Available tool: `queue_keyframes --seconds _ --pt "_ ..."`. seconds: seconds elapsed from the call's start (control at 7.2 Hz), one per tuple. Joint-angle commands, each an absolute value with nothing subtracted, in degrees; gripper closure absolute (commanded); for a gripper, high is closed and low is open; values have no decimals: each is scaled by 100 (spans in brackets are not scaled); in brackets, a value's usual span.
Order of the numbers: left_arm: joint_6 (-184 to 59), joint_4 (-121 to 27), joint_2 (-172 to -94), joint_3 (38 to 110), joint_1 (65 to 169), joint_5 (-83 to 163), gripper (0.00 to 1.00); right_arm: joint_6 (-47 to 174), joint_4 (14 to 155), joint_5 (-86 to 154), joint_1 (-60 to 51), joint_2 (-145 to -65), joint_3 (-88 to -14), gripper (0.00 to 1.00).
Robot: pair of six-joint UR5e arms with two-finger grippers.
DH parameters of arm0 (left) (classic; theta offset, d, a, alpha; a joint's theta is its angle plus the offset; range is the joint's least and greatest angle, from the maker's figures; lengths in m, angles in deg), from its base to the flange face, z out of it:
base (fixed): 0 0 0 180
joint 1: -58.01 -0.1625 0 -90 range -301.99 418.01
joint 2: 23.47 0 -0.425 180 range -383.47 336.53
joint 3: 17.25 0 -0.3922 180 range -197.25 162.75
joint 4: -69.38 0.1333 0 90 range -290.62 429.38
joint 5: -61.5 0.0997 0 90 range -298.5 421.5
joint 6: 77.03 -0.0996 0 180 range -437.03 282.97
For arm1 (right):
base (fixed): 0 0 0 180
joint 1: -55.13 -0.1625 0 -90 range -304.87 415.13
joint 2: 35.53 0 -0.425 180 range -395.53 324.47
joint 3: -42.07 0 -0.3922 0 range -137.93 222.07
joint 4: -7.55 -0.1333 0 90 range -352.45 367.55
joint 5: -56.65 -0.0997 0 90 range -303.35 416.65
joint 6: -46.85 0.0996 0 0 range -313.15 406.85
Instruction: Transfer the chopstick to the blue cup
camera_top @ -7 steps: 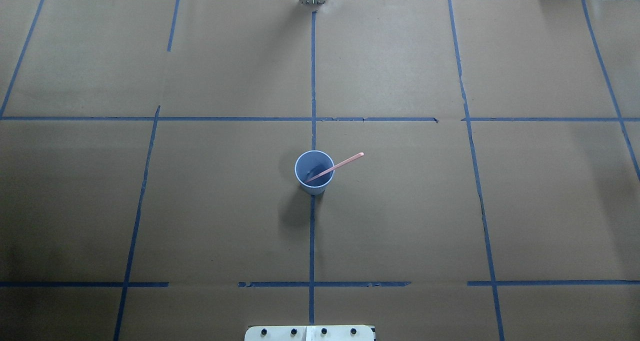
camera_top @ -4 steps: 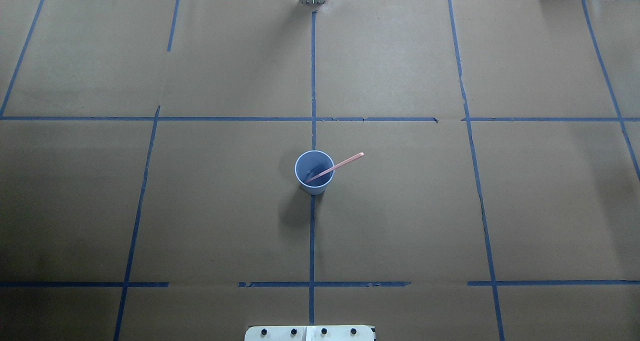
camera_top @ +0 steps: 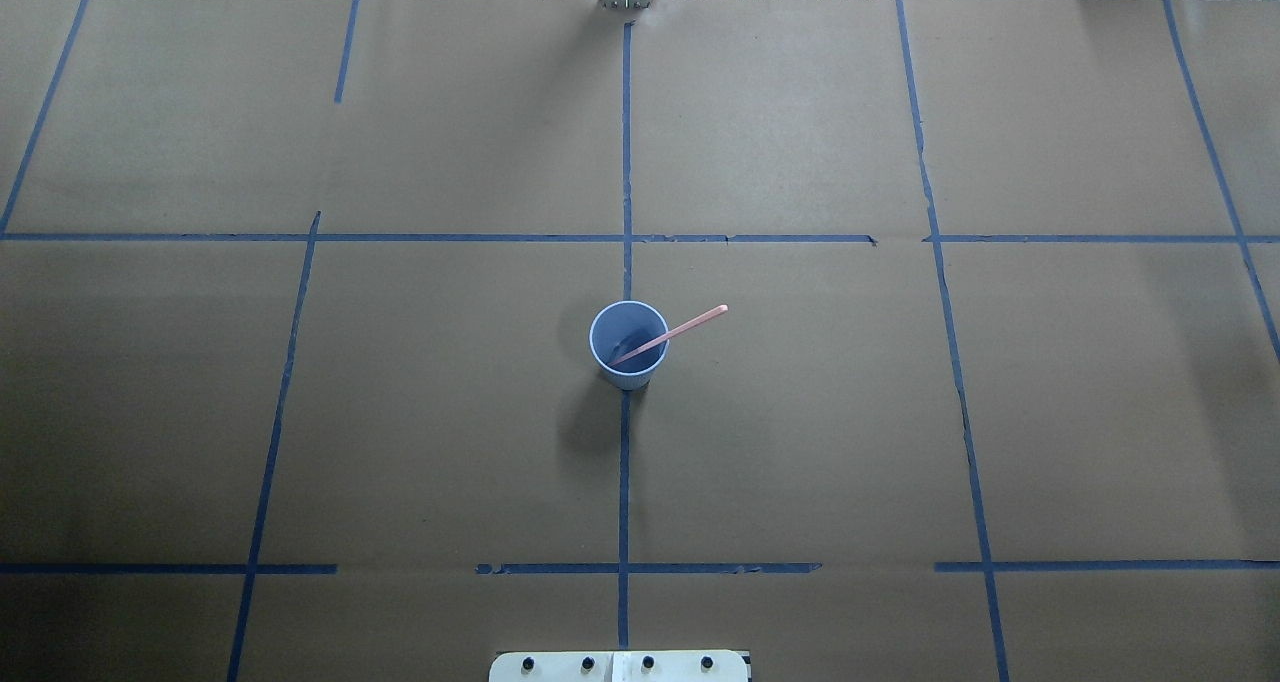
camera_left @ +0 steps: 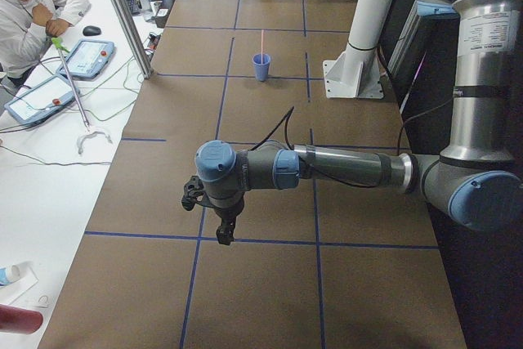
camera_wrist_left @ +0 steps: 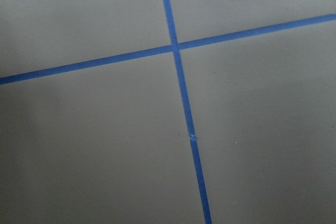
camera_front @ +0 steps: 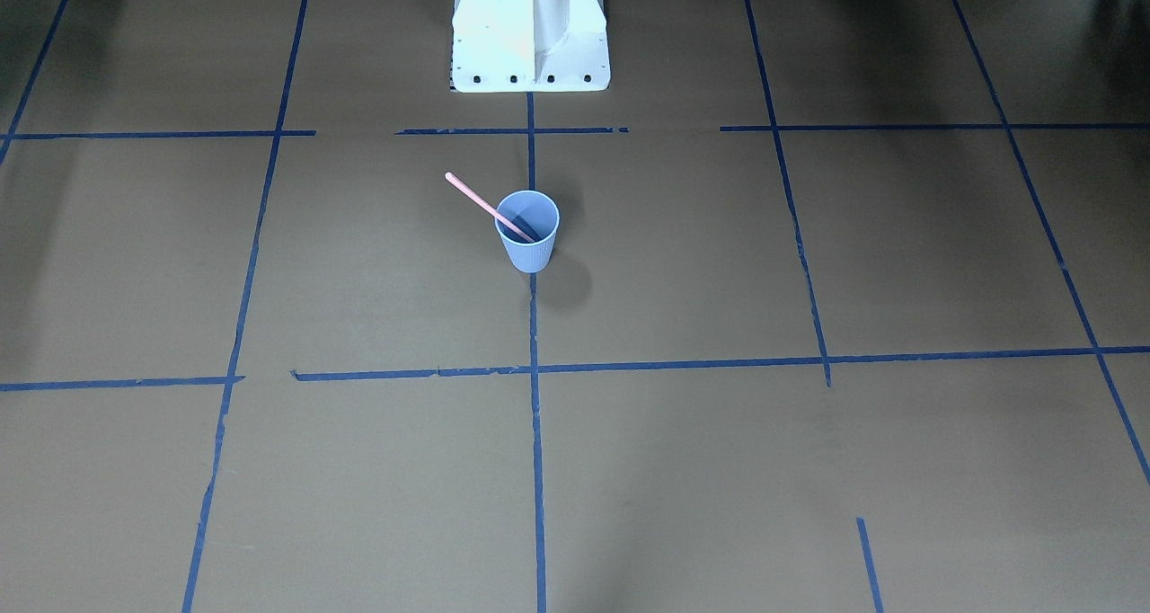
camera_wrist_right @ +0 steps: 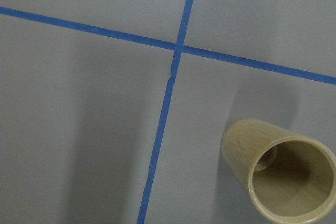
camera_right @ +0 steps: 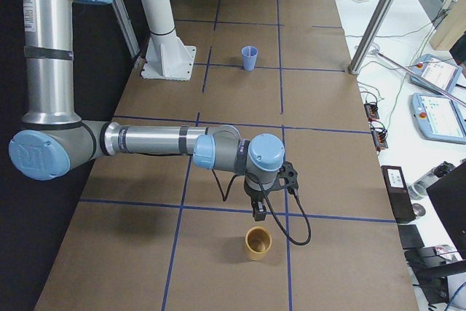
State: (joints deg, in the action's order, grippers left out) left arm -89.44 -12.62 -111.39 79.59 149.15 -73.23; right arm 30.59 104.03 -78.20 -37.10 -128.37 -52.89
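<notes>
The pale blue ribbed cup (camera_top: 625, 332) stands upright at the middle of the table, on the centre tape line. The pink chopstick (camera_top: 690, 326) rests inside it, leaning over the rim toward the robot's right. Cup (camera_front: 527, 244) and stick (camera_front: 481, 201) also show in the front-facing view, and both show small in the exterior left view (camera_left: 261, 67). My left gripper (camera_left: 223, 234) hangs over bare table far to the left. My right gripper (camera_right: 259, 213) hangs far to the right, just above a tan cup. I cannot tell whether either is open or shut.
A tan bamboo cup (camera_right: 258, 242) stands empty near the table's right end, also in the right wrist view (camera_wrist_right: 278, 174). The white robot base (camera_front: 530, 29) sits at the table's near edge. An operator (camera_left: 24, 14) sits at a side desk with tablets and cables.
</notes>
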Motion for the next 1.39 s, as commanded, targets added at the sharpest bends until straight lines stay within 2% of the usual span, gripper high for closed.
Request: queue_keyframes --seconds 0.0,0.42,1.25 --pt "-8603 -1236 -11084 7864 14968 -7323 0 3077 10405 -7861 -3689 -12852 -5303 0" --pt "-7941 -1324 -10969 7749 14959 -7358 0 3120 10353 -7853 -3689 -13001 -5260 0" --pt "-7958 -1587 -11013 7863 14941 -7314 0 3548 10344 -7553 -3540 -12738 -5277 0"
